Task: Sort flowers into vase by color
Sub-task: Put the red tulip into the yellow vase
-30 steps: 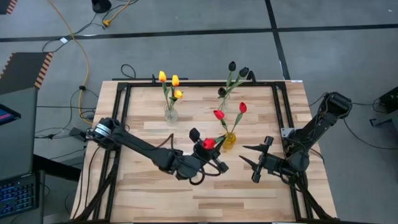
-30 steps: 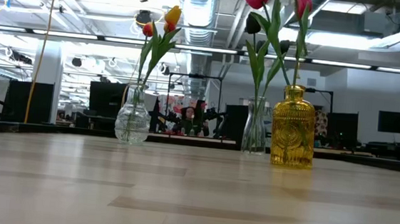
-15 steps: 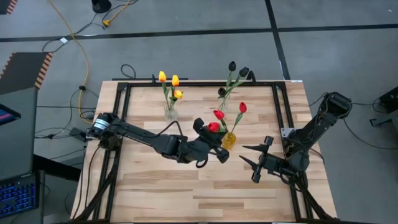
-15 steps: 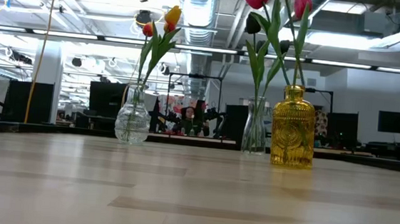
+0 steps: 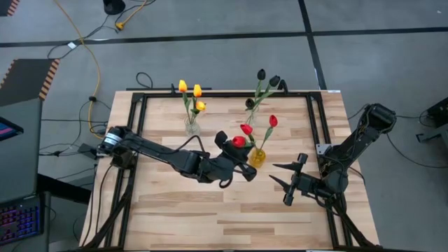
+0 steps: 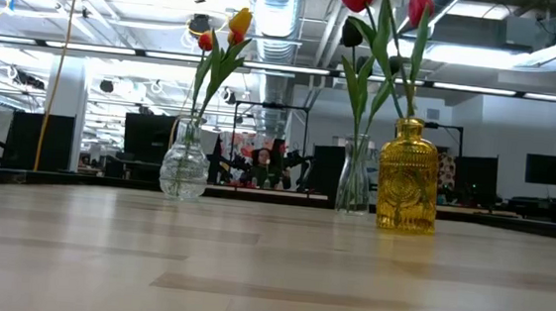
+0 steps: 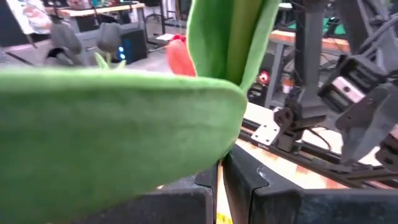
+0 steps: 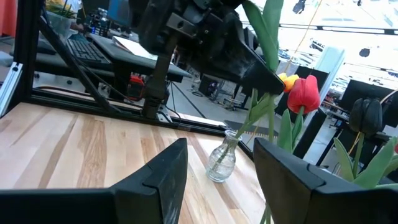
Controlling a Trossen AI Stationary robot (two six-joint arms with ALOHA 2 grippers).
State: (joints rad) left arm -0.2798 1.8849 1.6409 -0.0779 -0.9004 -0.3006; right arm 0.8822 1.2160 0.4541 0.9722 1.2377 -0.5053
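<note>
Since a second ago the left gripper (image 5: pixel 236 162) has carried its red tulip (image 5: pixel 239 142) a little farther up the table beside the amber vase (image 5: pixel 258 158); over the last half second it has barely shifted.

Taking that amber vase as the landmark and working outward from the near edge: the right gripper (image 5: pixel 288 184) lies nearest, off to the vase's right above the table (image 5: pixel 175 217), its fingers spread wide with nothing between them, evidently parked clear of the delivery. The left gripper is clamped tight on the tulip's stem, with the bud held high so the stem can drop into the vase's narrow neck, where two red tulips (image 5: pixel 273 121) already stand. Farther back, left of the amber vase, a clear vase (image 5: pixel 192 129) gathers the yellow tulips (image 5: pixel 197 91); behind the amber vase, a second clear vase (image 6: pixel 354 176) holds the near-black tulips (image 5: pixel 261 73).
</note>
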